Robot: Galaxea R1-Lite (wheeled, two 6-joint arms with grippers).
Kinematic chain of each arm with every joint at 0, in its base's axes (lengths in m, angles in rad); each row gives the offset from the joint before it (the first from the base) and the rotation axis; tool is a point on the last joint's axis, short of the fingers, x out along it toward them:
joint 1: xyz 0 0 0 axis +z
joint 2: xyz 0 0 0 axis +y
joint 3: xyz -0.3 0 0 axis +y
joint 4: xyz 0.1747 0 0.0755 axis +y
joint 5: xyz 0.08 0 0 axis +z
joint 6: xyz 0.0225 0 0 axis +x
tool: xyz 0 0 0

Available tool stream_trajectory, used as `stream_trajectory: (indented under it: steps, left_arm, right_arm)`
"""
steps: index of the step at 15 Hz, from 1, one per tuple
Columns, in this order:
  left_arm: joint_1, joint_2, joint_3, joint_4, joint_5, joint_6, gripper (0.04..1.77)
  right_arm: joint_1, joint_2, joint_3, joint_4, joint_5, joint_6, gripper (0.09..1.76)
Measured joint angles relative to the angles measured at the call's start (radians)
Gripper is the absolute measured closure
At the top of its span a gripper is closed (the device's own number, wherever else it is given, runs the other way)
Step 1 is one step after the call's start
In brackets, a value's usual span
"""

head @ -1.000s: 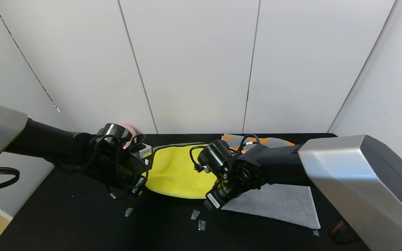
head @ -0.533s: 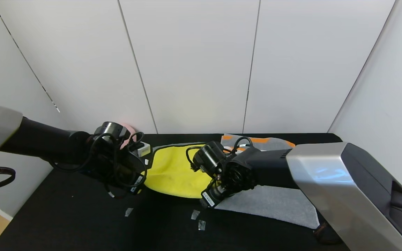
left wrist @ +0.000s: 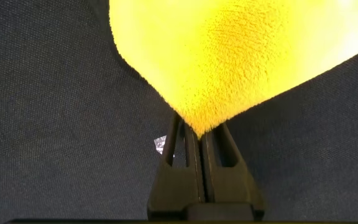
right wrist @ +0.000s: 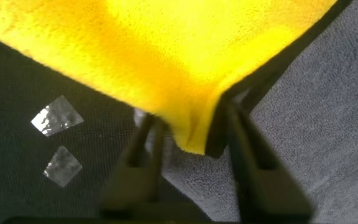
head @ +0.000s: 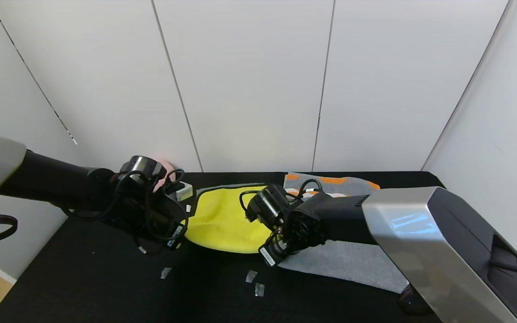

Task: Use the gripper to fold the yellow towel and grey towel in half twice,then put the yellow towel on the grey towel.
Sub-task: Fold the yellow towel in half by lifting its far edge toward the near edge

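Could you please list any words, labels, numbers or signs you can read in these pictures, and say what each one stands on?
No text can be read in any view.
Small white labels on the left arm's wrist: too small to read.
White label on the right arm's wrist: too small to read.
The yellow towel, grey towel and bits of clear tape on the black table bear no print.

Probably a lab test booth: plain white wall panels [head: 249,85] enclosing a black-covered table [head: 83,278].

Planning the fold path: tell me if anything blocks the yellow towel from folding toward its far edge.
Nothing visible does. The left gripper pinches one near corner of the yellow towel, the right is closing on the other; its top is bare. The grey towel lies beside it.
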Motion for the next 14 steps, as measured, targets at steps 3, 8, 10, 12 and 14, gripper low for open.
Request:
stream_trajectory:
  steps: [3, 8, 10, 12, 14]
  left_arm:
    - [0.001, -0.001, 0.000, 0.001, 0.001, 0.001, 1.70]
    - [0.003, -0.002, 0.001, 0.000, 0.002, 0.002, 1.70]
    - [0.003, -0.002, 0.001, 0.001, 0.002, 0.003, 1.70]
    - [0.003, -0.002, 0.002, 0.001, 0.002, 0.002, 1.70]
    - [0.003, -0.002, 0.001, 0.001, 0.002, 0.003, 1.70]
  right_arm:
    - [0.002, -0.005, -0.002, -0.001, 0.000, 0.011, 1.71]
    - [0.004, -0.007, -0.002, -0.003, 0.001, 0.023, 1.71]
    - [0.006, -0.007, -0.002, -0.026, 0.005, 0.042, 1.71]
    - [0.007, -0.008, -0.002, -0.031, 0.014, 0.057, 1.71]
    - [0.007, -0.008, -0.002, -0.034, 0.018, 0.072, 1.71]
